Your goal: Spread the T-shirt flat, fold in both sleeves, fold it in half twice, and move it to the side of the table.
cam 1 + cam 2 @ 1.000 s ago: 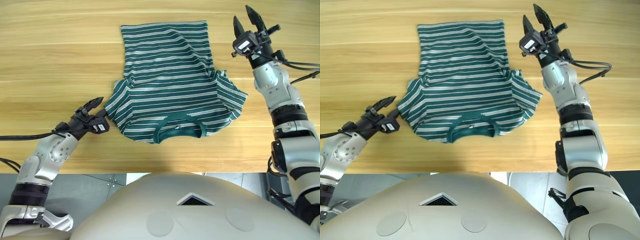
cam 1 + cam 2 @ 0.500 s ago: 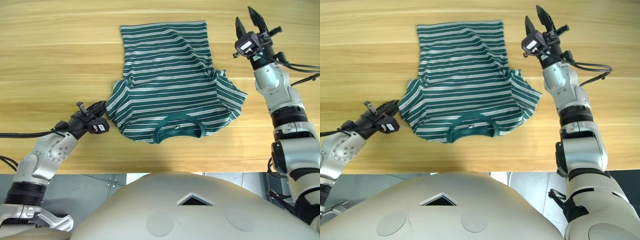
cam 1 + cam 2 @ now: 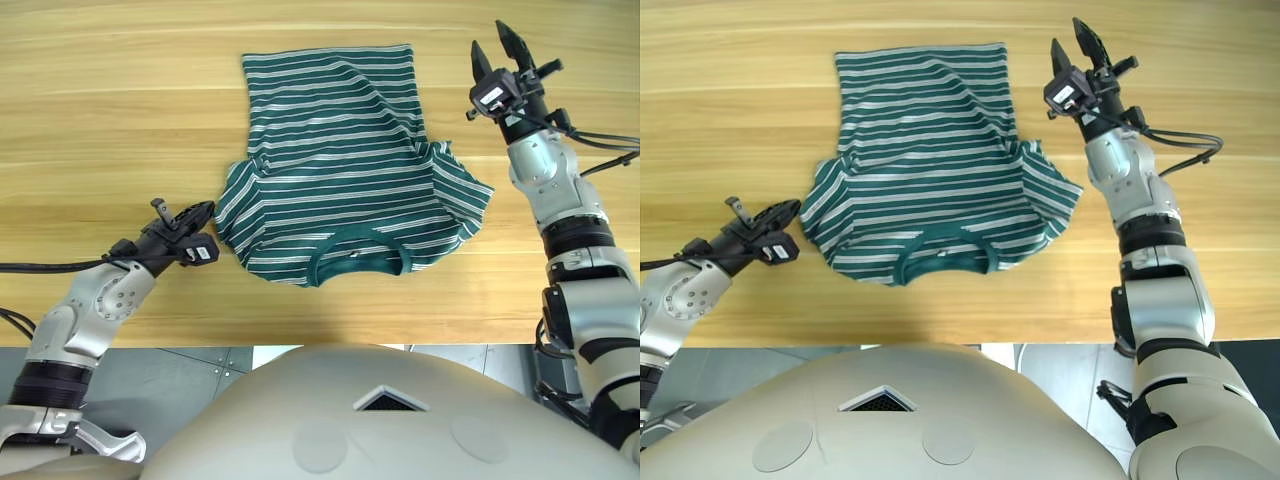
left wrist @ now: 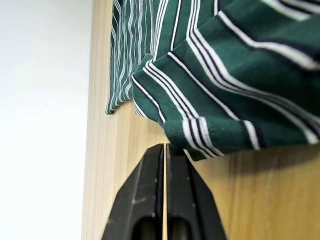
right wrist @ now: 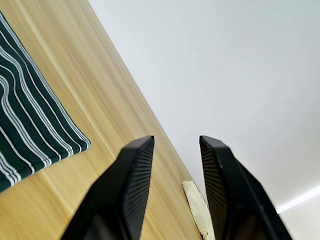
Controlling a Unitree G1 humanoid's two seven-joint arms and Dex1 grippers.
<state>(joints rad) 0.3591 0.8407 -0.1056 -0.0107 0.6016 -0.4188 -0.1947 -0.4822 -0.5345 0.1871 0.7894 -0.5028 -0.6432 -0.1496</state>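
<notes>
silver jointed arms (image 3: pixel 100 310), black cables (image 3: pixel 40 268)

**Change over the last second: small adjustments at both grippers**

The left gripper (image 3: pixel 207 206) has closed its fingers, so that a small black prong (image 3: pixel 157 206) on it now stands upright. Its closed tip has edged slightly nearer the sleeve hem of the T-shirt (image 3: pixel 340 150). The right gripper (image 3: pixel 488 37), its fingers apart, has drifted slightly outward and toward the robot.
</notes>
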